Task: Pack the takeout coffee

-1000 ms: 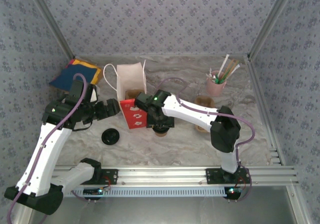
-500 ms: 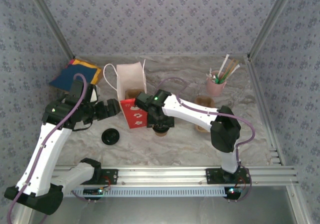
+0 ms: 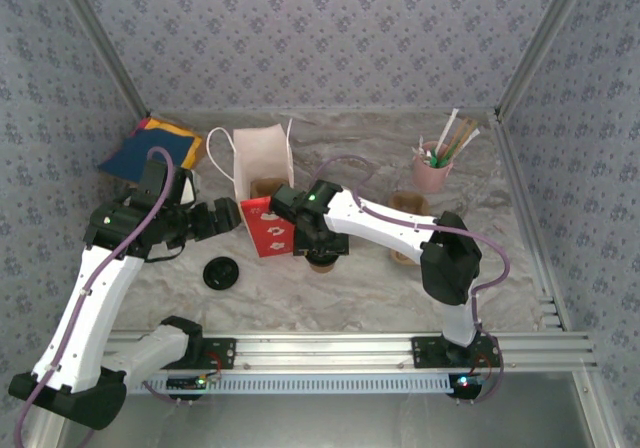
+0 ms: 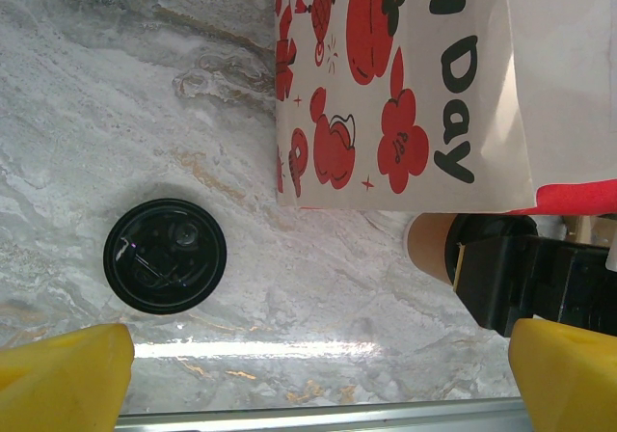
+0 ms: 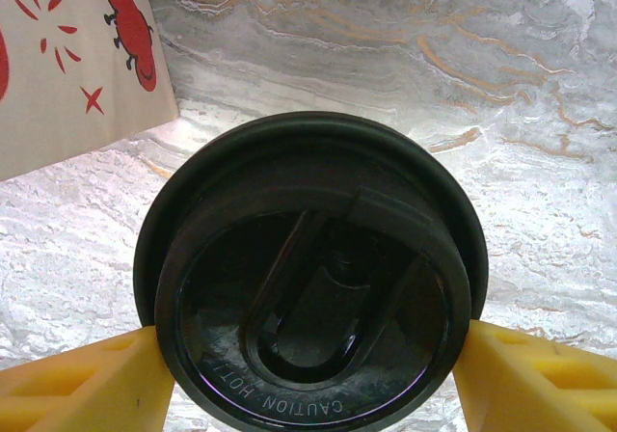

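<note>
two yellow fingers (image 5: 77,384) of the right gripper (image 5: 313,360) pinch the rim of the black lid (image 5: 310,278) capping the takeout coffee (image 4: 429,247), which is upright just beside the red-printed paper bag (image 4: 386,85). the left gripper (image 4: 313,379) gapes wide above a spare lid (image 4: 165,256). likely step: grasping the cup for packing. next calls for a level, firm lift.

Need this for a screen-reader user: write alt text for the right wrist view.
A round black lid marked CAUTION HOT, seen from above, sits between the right gripper's two yellow fingers, which touch its rim on either side. Under it is a grey marbled table, with the red-printed corner of a cream paper bag at upper left.
</note>
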